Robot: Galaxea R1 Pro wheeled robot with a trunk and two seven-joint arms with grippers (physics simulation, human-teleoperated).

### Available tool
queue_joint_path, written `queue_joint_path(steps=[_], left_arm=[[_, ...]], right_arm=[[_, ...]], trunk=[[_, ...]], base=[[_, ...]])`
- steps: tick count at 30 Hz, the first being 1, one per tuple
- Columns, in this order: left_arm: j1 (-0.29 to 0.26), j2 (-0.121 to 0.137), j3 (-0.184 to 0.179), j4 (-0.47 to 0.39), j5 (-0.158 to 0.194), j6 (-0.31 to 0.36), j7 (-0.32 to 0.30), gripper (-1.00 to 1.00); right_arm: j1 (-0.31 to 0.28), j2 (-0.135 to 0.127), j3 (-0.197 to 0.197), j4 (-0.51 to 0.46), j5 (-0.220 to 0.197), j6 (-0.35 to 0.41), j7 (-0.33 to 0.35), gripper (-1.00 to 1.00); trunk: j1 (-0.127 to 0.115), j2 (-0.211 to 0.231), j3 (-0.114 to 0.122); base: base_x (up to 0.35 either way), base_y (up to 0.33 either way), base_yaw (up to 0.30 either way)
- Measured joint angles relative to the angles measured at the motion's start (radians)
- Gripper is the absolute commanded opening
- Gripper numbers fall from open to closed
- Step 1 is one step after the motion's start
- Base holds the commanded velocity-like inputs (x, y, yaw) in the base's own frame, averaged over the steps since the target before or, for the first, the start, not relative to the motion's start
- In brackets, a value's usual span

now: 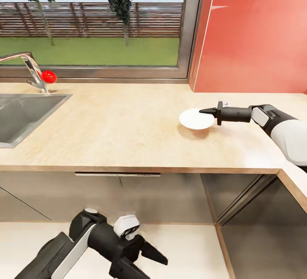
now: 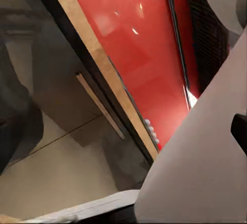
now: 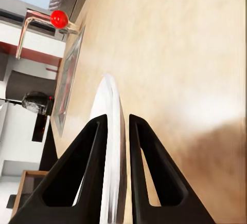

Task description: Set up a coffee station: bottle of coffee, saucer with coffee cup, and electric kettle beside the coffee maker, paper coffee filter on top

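A white saucer (image 1: 196, 119) hangs just above the light wooden countertop (image 1: 128, 129), casting a shadow beneath it. My right gripper (image 1: 202, 111) reaches in from the right and is shut on the saucer's rim. The right wrist view has the saucer (image 3: 107, 131) edge-on between the two black fingers (image 3: 87, 167), with the gripper (image 3: 118, 120) closed around it. Down below the counter's front edge, my left gripper (image 1: 147, 265) hangs with its fingers spread open and holds nothing.
A steel sink (image 1: 21, 114) is set into the counter at the left, with a faucet (image 1: 32, 68) and a red knob (image 1: 48, 76). A window runs along the back. A red wall panel (image 1: 256, 36) rises at the back right. Cabinet fronts (image 1: 140, 193) lie under the counter.
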Motion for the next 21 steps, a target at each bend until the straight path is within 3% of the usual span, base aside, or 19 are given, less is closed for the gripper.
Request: queue_joint_path(steps=[1,3,4,5,6,8,10,12,13,14,15,16,17,18,21], left_arm=[[0.07,0.036,0.001,0.014,-0.002,-0.056,0.003,1.0],[0.137,0.082,0.002,0.045,-0.002,-0.115,0.008,1.0],[0.152,0.095,0.003,0.057,-0.001,-0.131,0.009,1.0],[0.189,0.131,0.006,0.107,0.0,-0.188,0.011,1.0],[0.201,0.145,0.007,0.137,0.002,-0.213,0.01,1.0],[0.223,0.19,0.013,0.271,0.006,-0.322,-0.002,1.0],[0.231,0.211,0.029,0.418,0.007,-0.397,-0.042,1.0],[0.234,0.218,0.066,0.551,0.008,-0.447,-0.094,1.0],[0.235,0.221,0.138,0.693,0.009,-0.51,-0.161,1.0],[0.235,0.226,0.291,0.907,0.01,-0.644,-0.187,1.0],[0.237,0.227,0.365,1.049,0.008,-0.677,-0.188,1.0],[0.238,0.23,0.429,1.138,0.008,-0.721,-0.188,1.0],[0.238,0.234,0.472,1.23,0.007,-0.751,-0.188,1.0],[0.238,0.239,0.488,1.279,0.007,-0.763,-0.188,1.0],[0.238,0.293,0.534,1.466,0.013,-0.797,-0.187,1.0]], right_arm=[[0.005,0.0,0.001,0.0,0.001,0.0,0.0,-1.0],[0.01,-0.001,0.0,0.0,0.0,-0.001,-0.001,-1.0],[0.011,-0.002,0.0,-0.001,0.0,-0.001,-0.001,-1.0],[0.015,-0.002,0.0,-0.001,0.0,-0.002,-0.001,-1.0],[0.016,-0.002,0.0,-0.001,0.0,-0.005,-0.001,-1.0],[0.019,-0.002,-0.001,0.0,0.0,-0.042,-0.001,-1.0],[0.021,-0.001,0.001,0.002,0.001,-0.068,0.0,-1.0],[0.025,-0.001,0.001,0.003,0.001,-0.079,0.0,-1.0],[0.028,-0.001,0.002,0.003,0.001,-0.086,0.0,-1.0],[0.033,-0.001,0.004,0.003,0.001,-0.093,0.0,-1.0],[0.034,-0.001,0.002,0.004,0.001,-0.094,0.0,-1.0],[0.038,-0.001,0.003,0.004,0.001,-0.096,0.0,-1.0],[0.042,-0.001,0.003,0.004,0.001,-0.098,0.0,-1.0],[0.044,-0.001,0.002,0.004,0.0,-0.098,0.0,-1.0],[0.052,-0.001,-0.025,0.002,-0.011,-0.095,-0.008,-1.0]], trunk=[[0.0,0.0,0.0],[0.0,0.0,0.0],[0.0,0.0,0.0],[0.0,0.0,0.0],[0.0,0.0,0.0],[0.0,0.0,0.0],[0.0,0.0,0.0],[0.0,0.0,0.0],[0.0,0.0,0.0],[0.0,0.0,0.0],[0.0,0.0,0.0],[0.0,0.0,0.0],[0.0,0.0,0.0],[0.0,0.0,0.0],[0.0,0.0,0.0]], base=[[0.0,0.0,0.0],[0.0,0.0,0.0],[0.0,0.0,0.0],[0.0,0.0,0.0],[0.0,0.0,0.0],[0.0,0.0,0.0],[0.0,0.0,0.0],[0.0,0.0,0.0],[0.0,0.0,0.0],[0.0,0.0,0.0],[0.0,0.0,0.0],[0.0,0.0,0.0],[0.0,0.0,0.0],[0.0,0.0,0.0],[0.0,0.0,0.0]])
